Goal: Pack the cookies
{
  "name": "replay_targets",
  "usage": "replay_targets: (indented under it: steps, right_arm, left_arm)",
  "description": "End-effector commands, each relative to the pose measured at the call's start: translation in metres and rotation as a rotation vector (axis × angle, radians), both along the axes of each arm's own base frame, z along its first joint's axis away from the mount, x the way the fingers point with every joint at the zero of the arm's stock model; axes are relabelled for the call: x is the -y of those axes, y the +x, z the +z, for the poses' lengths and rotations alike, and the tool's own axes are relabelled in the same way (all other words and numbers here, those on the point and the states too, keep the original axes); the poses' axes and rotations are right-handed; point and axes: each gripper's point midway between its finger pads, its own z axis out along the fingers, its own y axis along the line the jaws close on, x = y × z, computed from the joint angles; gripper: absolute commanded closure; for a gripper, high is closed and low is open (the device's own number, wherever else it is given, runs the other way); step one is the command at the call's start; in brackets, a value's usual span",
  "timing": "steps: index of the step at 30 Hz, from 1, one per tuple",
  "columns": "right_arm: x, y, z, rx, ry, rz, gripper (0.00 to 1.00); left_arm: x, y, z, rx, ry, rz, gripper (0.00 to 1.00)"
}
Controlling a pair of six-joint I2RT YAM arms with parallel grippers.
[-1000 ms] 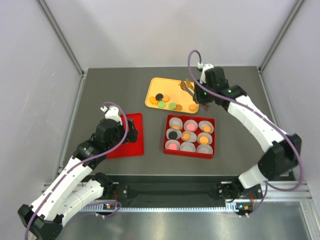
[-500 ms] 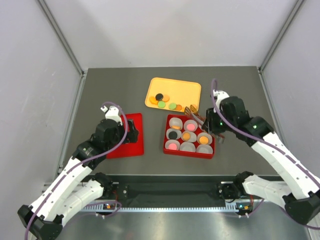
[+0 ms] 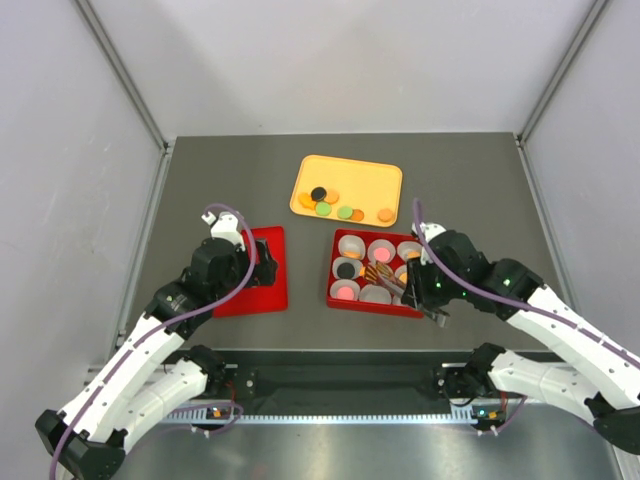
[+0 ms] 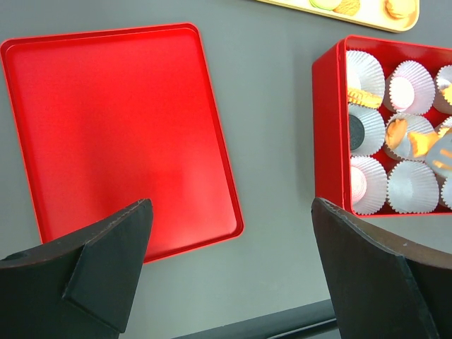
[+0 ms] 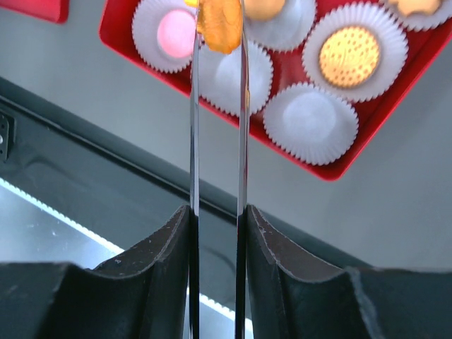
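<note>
A grey table (image 3: 200, 180) holds a flat red lid (image 4: 120, 120), a red box (image 4: 327, 127) of nine white paper cups, and a yellow tray (image 3: 365, 185) where several cookies (image 3: 330, 205) lie loose. The left gripper (image 4: 232, 212) hovers over the lid's edge, fingers wide apart. The right gripper (image 5: 217, 219) squeezes thin tongs (image 5: 193, 127), which pinch an orange cookie (image 5: 219, 28) above the box. This looks like the placing step. Next, the tongs should lower over an empty cup (image 5: 256, 78) and ease open so the cookie drops flat.
</note>
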Motion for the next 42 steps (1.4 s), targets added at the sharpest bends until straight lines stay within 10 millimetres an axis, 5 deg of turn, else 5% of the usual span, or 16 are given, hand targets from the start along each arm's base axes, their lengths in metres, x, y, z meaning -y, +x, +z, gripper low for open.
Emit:
replay_targets:
  steps: [1, 24, 42]
  right_arm:
    - [-0.002, -0.006, 0.004, 0.007, 0.038, -0.022, 0.72]
    - [0.010, -0.031, -0.014, -0.100, -0.021, 0.020, 0.71]
    - [0.009, -0.032, -0.018, -0.113, -0.034, 0.031, 0.63]
  left_arm:
    - [0.004, 0.003, 0.005, 0.018, -0.016, -0.007, 0.01]
    - [0.004, 0.003, 0.005, 0.020, -0.017, -0.007, 0.01]
    - [0.003, 0.002, 0.006, 0.024, -0.019, -0.007, 0.01]
